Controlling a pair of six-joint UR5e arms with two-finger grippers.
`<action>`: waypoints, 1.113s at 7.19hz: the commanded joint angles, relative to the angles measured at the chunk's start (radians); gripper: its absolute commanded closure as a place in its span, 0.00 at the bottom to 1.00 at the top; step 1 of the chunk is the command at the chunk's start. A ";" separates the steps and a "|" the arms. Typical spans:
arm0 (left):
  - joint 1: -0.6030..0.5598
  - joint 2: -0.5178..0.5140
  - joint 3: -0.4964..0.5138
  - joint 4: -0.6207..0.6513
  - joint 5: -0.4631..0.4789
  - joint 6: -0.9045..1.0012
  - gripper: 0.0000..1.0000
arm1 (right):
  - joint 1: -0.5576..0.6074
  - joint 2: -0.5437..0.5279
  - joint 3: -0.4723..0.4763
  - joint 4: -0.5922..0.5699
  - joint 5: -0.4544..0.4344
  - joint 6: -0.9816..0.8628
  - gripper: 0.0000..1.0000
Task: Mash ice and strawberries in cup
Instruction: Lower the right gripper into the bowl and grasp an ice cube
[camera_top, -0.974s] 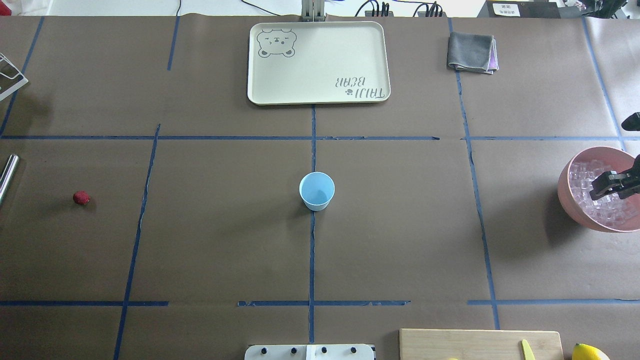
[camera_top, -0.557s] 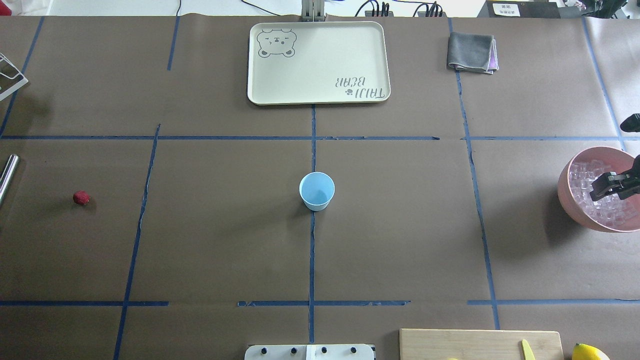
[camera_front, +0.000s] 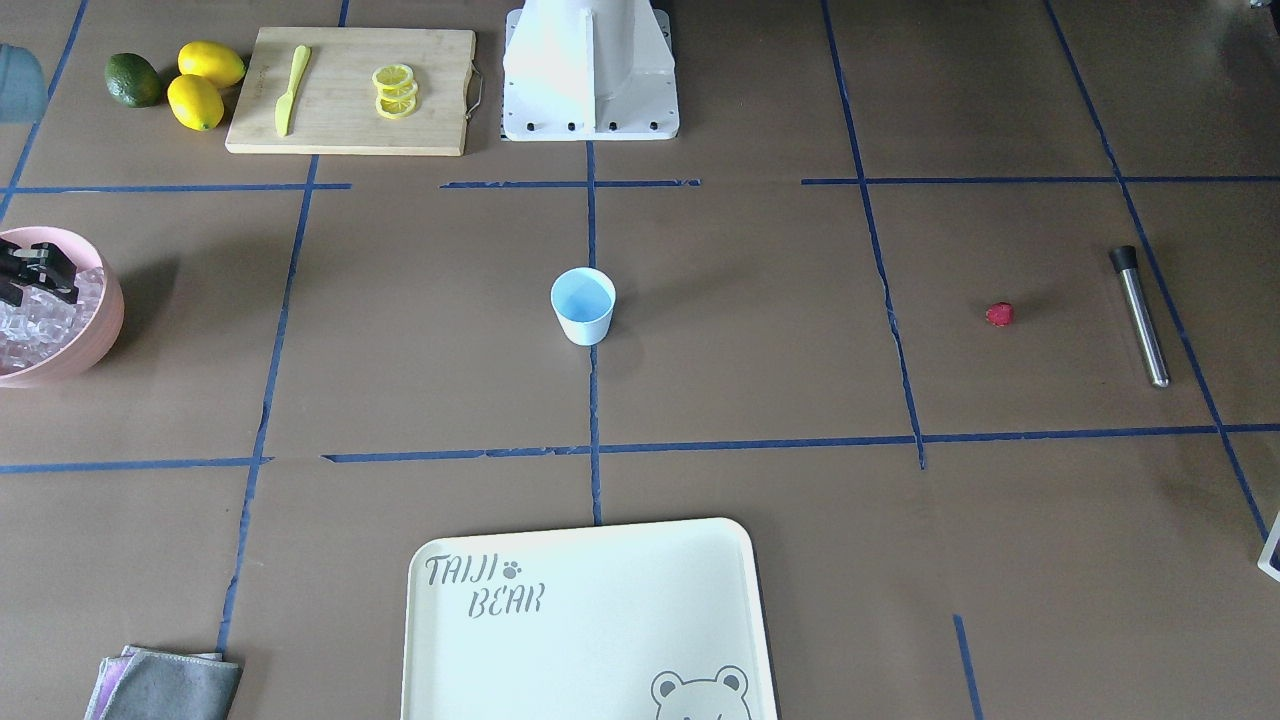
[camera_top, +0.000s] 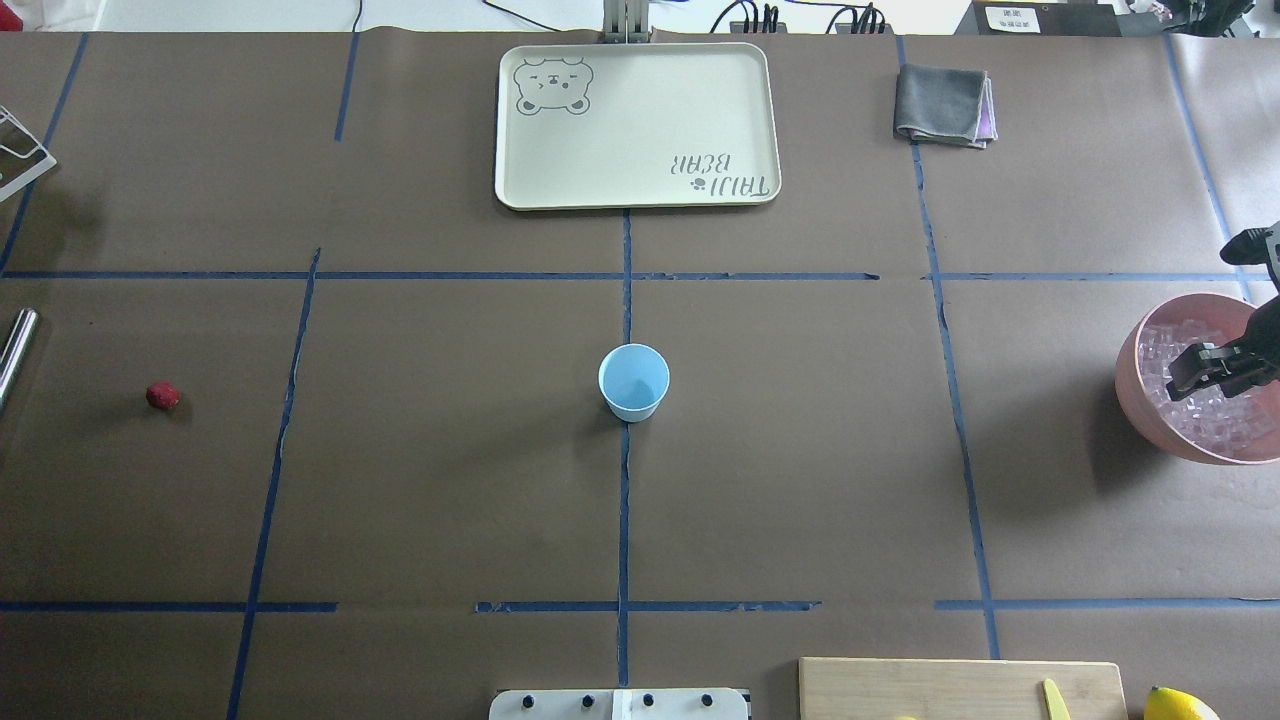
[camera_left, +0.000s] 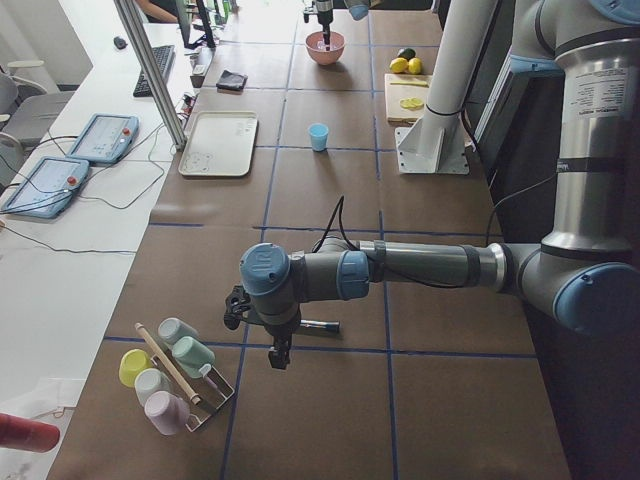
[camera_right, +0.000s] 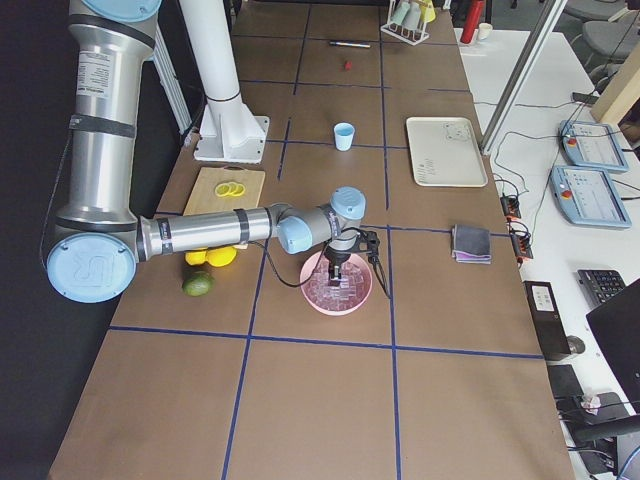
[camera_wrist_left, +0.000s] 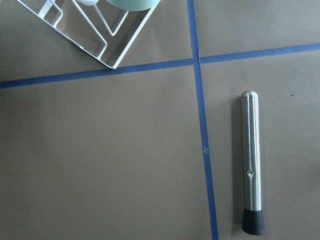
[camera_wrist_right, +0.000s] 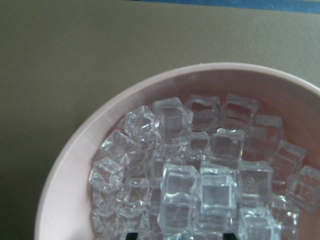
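The light-blue cup (camera_top: 633, 382) stands upright and empty at the table's middle. The red strawberry (camera_top: 162, 396) lies alone far on the left. The ice (camera_wrist_right: 215, 145) is heaped in a pink bowl (camera_top: 1125, 370) at the right edge. My right gripper (camera_top: 1185, 380) hangs over the bowl with its fingers down among the cubes. In the right wrist view two cubes sit between the fingertips. My left gripper (camera_left: 275, 360) hovers over a steel muddler (camera_wrist_left: 250, 160) near the left end. I cannot tell whether it is open or shut.
A cream tray (camera_top: 560, 160) and a folded grey cloth (camera_top: 942, 103) lie at the far side. A cutting board (camera_front: 350, 130) with lemon slices and a yellow knife, lemons (camera_front: 205, 85) and a lime sit near the base. A wire cup rack (camera_left: 175, 375) stands by the left gripper.
My right gripper and wrist have come down a little over the bowl. The cup and strawberry have not moved.
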 joint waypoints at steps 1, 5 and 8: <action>0.001 0.001 -0.004 0.001 0.000 0.000 0.00 | 0.001 -0.001 0.006 0.000 0.005 0.000 0.59; 0.001 0.001 -0.007 0.001 0.000 -0.023 0.00 | 0.009 -0.042 0.109 -0.009 0.008 -0.002 1.00; 0.001 -0.001 -0.030 -0.001 -0.002 -0.028 0.00 | 0.061 -0.021 0.332 -0.173 0.009 0.000 1.00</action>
